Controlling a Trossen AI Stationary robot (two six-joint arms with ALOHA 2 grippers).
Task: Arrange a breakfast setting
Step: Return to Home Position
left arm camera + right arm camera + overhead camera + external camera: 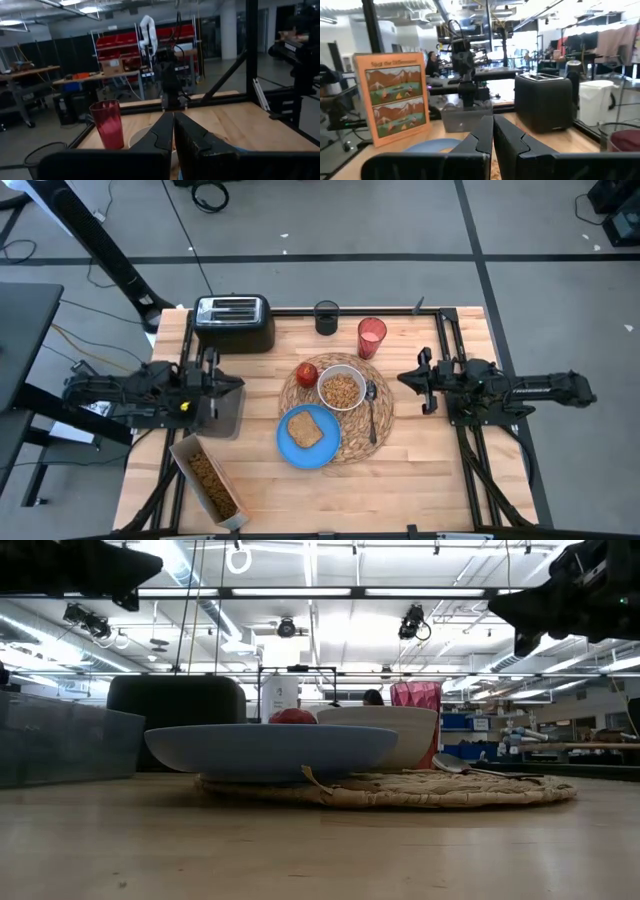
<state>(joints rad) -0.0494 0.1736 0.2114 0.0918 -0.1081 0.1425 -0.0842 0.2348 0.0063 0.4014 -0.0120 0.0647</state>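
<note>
A round woven straw placemat (368, 430) lies mid-table. On it rest a white bowl (342, 389) of brown cereal, a red apple (306, 373) and a metal spoon (371, 406). A blue plate (308, 436) with a toast slice (304, 428) overlaps the mat's near left edge. A translucent red cup (371, 337) stands at the mat's far edge. My left gripper (240, 383) is shut and empty at the table's left. My right gripper (402, 378) is shut and empty at the right. Both hover above the table.
A black toaster (234, 322) and a dark cup (326, 317) stand at the far edge. A grey bin (222, 412) sits under the left arm. An open cereal box (208, 481) lies at the near left. Bare wood shows near and right of the mat.
</note>
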